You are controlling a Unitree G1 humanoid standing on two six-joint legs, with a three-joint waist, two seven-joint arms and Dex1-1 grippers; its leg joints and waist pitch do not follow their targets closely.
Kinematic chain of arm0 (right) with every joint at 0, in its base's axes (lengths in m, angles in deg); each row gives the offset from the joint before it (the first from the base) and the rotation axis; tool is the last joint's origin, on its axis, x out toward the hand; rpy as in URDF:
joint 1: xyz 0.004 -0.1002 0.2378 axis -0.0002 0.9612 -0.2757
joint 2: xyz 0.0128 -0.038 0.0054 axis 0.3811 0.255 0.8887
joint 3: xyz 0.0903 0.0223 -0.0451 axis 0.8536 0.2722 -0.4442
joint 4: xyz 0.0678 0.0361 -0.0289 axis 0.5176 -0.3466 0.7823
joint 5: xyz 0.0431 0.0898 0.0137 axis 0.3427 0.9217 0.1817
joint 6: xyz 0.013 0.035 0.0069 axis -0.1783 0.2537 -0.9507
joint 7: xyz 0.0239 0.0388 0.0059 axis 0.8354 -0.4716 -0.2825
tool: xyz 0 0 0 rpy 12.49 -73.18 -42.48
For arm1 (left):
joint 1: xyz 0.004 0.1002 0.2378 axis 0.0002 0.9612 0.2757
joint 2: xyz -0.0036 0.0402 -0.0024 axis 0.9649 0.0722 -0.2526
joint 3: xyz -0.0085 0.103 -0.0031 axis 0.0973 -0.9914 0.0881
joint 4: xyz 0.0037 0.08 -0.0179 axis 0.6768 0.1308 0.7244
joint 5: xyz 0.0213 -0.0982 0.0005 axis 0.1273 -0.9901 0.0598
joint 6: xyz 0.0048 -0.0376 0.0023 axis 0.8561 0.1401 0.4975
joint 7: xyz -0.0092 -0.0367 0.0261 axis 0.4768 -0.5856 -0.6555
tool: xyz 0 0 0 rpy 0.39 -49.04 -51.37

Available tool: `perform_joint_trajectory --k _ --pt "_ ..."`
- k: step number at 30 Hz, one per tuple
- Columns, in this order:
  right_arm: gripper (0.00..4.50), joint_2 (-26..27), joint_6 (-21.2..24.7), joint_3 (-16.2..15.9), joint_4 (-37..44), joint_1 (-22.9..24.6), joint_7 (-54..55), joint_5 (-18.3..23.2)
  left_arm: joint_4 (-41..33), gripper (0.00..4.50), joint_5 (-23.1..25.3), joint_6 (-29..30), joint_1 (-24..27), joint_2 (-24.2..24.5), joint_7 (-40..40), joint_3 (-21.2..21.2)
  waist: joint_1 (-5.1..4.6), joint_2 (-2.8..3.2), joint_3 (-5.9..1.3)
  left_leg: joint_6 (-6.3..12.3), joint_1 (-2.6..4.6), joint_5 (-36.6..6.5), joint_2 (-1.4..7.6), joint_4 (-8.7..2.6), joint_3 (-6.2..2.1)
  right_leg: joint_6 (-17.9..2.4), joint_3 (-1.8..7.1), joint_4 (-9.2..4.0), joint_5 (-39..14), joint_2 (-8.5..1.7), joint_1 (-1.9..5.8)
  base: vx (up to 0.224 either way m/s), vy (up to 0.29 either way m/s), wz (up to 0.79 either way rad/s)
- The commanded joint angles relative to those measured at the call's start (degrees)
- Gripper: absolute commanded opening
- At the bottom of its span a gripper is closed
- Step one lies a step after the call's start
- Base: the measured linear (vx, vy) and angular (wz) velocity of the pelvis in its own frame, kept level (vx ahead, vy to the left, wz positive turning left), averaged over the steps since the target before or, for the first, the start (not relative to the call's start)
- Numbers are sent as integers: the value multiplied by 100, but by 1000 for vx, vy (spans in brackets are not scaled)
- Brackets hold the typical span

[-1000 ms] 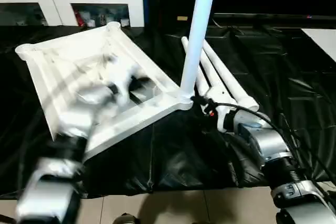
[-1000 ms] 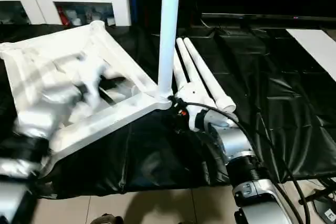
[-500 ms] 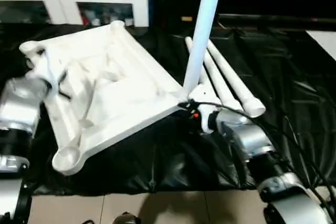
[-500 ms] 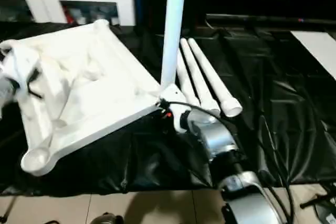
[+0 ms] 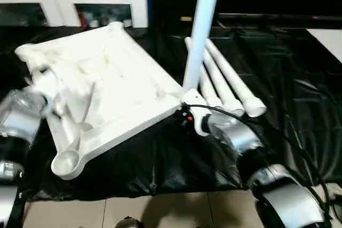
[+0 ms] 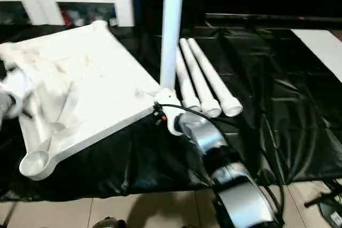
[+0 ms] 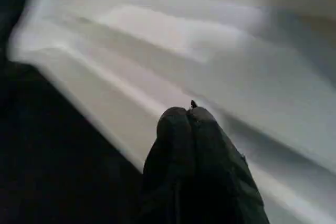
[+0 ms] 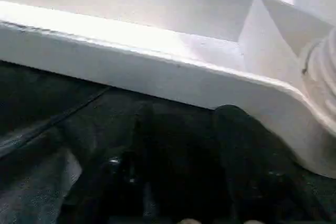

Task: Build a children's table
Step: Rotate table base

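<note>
tabletop [image 5: 112, 86] lies underside up, one leg [image 5: 202, 25] upright in its corner. left gripper [image 7: 190, 116], fingers pressed together, beside it; right gripper [image 8: 181, 124] parted at that corner.

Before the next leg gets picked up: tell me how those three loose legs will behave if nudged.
The three loose legs are round tubes lying side by side, so a sideways nudge would likely roll them. The wrinkled black sheet may slow that. Their flared ends could make them curve rather than roll straight.

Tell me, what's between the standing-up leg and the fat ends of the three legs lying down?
My right gripper and its black cable, over the black sheet beside the tabletop. The head views show them between the upright leg and the lying legs.
</note>
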Motion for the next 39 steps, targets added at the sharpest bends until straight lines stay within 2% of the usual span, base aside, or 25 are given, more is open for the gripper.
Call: perform_joint_trajectory --k 1,3,7,9,10,11,12,13,14,17,19,20,21,22,26,31,32,37,39 --pt "184 34 -142 126 -258 -192 220 -65 -253 0 0 184 159 99 537 -229 4 225 -435 -467 188 -1830 219 -403 -169 -1374 224 -335 -611 -391 211 0 0 0" --pt "154 81 -220 176 -448 -287 343 -62 -436 0 -42 270 276 163 902 -361 8 240 -440 -471 212 -1858 225 -394 -163 -1419 227 -338 -607 -400 197 0 0 0" --pt "139 228 -400 291 -921 -514 686 -34 -857 0 -238 373 469 324 1563 -565 -2 245 -423 -488 211 -1917 223 -405 -160 -1468 228 -331 -617 -386 197 0 0 0" --pt "104 411 -612 375 -1304 -714 967 -9 -1566 0 -713 519 706 422 2340 -624 2 240 -427 -496 210 -1931 231 -407 -165 -1445 234 -328 -645 -406 206 0 0 0" --pt "104 412 -613 375 -1306 -715 968 -9 -1569 0 -715 520 707 422 2342 -624 -20 249 -414 -505 190 -1950 236 -425 -169 -1482 232 -326 -738 -410 204 0 0 0" --pt "103 481 -679 415 -1448 -791 1049 10 -1823 0 -855 569 785 429 2570 -624 -8 227 -415 -512 221 -1977 224 -411 -145 -1469 235 -337 -772 -387 188 0 0 0" --pt "91 549 -722 419 -1543 -841 1123 1 -2005 0 -974 576 863 423 2718 -616 -4 242 -421 -508 213 -1935 230 -406 -156 -1483 241 -320 -738 -404 197 0 0 0" --pt "75 595 -752 417 -1607 -874 1175 -9 -2125 0 -1054 581 917 419 2818 -610 -3 231 -411 -491 208 -1927 230 -415 -144 -1471 240 -332 -751 -389 191 0 0 0" --pt "75 600 -756 417 -1615 -879 1181 -10 -2140 0 -1064 582 923 419 2830 -609 -4 252 -404 -501 219 -2014 228 -422 -142 -1447 236 -338 -864 -377 177 0 0 0" --pt "56 740 -853 419 -1821 -974 1305 -62 -2407 0 -1276 654 1046 357 3057 -587 -18 249 -405 -540 219 -2070 222 -431 -145 -1376 238 -333 -940 -374 174 0 0 0" --pt "25 837 -895 435 -1940 -1047 1402 -81 -2463 0 -1379 660 1072 302 3166 -592 -21 343 -410 -589 218 -2111 210 -427 -159 -1361 234 -318 -886 -366 175 0 0 0" --pt "25 879 -926 452 -2008 -1089 1456 -85 -2500 0 -1443 665 1085 271 3223 -593 -36 302 -408 -595 222 -2135 207 -430 -150 -1362 233 -329 -877 -357 176 0 0 0" --pt "20 912 -949 471 -2058 -1120 1503 -82 -2520 0 -1496 676 1085 228 3253 -590 -28 324 -411 -600 222 -2131 203 -428 -156 -1363 231 -321 -863 -355 185 0 0 0" --pt "4 937 -961 491 -2089 -1138 1541 -71 -2540 0 -1540 683 1081 178 3270 -592 -34 308 -413 -587 216 -2083 202 -424 -146 -1368 235 -316 -803 -351 188 0 0 0" --pt "4 1038 -1050 516 -2272 -1210 1655 -104 -2753 0 -1784 767 1082 -81 3365 -615 -26 336 -427 -543 196 -1879 197 -407 -137 -1407 227 -294 -572 -350 206 0 0 0" --pt "4 1061 -1098 478 -2350 -1236 1698 -157 -2911 0 -1856 835 1098 -188 3394 -675 -55 340 -425 -491 189 -1852 195 -403 -134 -1436 222 -296 -536 -345 224 0 0 0" --pt "4 1082 -1130 498 -2410 -1259 1721 -169 -2965 0 -1899 851 1100 -253 3393 -699 -73 322 -428 -470 185 -1867 193 -403 -132 -1436 223 -298 -585 -345 231 0 0 0" --pt "4 1110 -1170 531 -2480 -1295 1732 -208 -2924 0 -1926 844 1034 -384 3363 -731 -99 322 -423 -431 186 -1835 193 -399 -130 -1423 223 -306 -655 -339 231 0 0 0" --pt "4 1121 -1195 539 -2506 -1318 1730 -237 -2786 0 -1864 728 960 -508 3208 -716 -112 295 -422 -409 180 -1801 192 -397 -127 -1421 227 -310 -657 -340 234 0 0 0"
